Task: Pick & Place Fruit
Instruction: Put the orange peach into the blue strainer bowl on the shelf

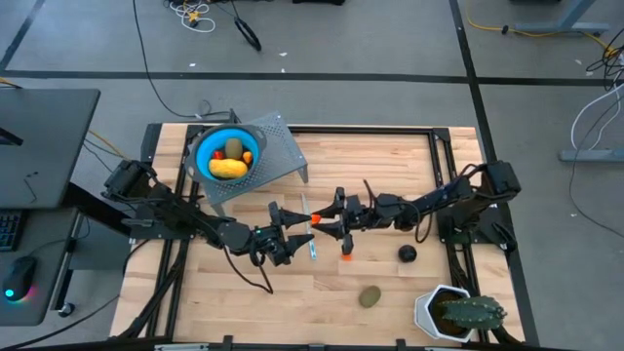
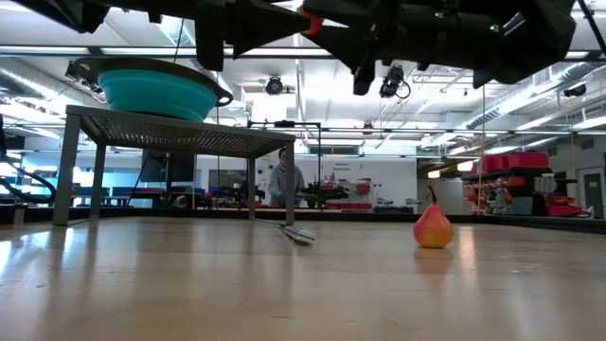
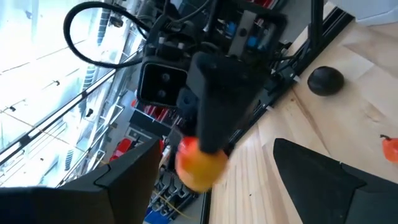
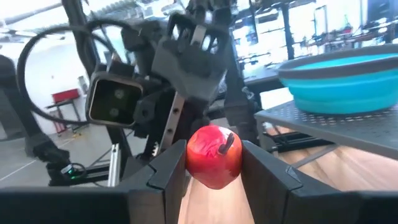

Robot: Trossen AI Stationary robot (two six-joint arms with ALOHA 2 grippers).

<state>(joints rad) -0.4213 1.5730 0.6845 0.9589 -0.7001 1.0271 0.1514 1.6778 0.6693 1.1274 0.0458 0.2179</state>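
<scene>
Right end effector (image 4: pixel 214 163) clamps a small red apple-like fruit (image 4: pixel 214 155) mid-table; left end effector (image 1: pixel 292 230) gapes; teal bowl (image 1: pixel 226 156) partly filled.

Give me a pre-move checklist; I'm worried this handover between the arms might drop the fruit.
1. Right end effector shut on the red fruit: ok.
2. Left end effector open and facing that fruit: ok.
3. Fruit far enough in between the left fingers for them to close on it: cannot tell.
4. Blue bowl seated on its metal stand, with room inside: ok.
</scene>
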